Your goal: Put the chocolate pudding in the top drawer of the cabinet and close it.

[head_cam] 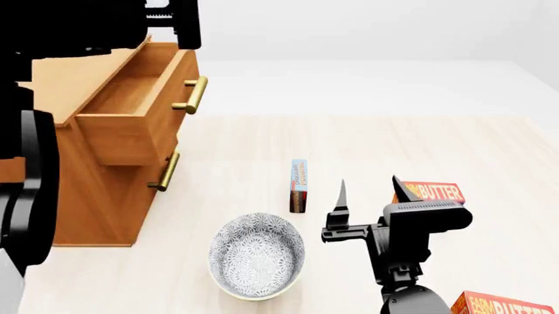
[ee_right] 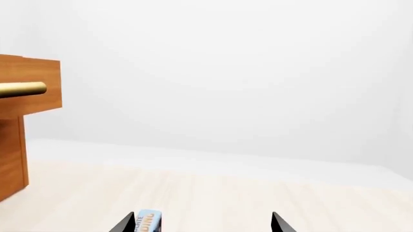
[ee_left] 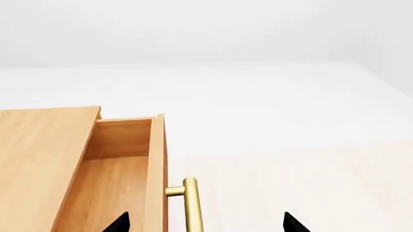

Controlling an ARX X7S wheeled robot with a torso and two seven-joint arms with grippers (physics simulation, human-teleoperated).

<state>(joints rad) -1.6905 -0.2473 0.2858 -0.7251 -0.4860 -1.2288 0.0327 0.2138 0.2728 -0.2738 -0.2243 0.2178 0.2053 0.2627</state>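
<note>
The head view looks down over the table (head_cam: 367,144); both wrist views sit low, sharing the cabinet (head_cam: 105,183).

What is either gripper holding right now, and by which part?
Nothing. The right gripper is open, apart from the chocolate pudding standing on the table. The left gripper is open above the top drawer, its handle ungripped.

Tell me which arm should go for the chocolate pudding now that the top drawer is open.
Probably the right. The right gripper hangs open just beside the chocolate pudding, which stands on edge on the table. The left gripper is up at the top drawer, clear of its brass handle.
</note>
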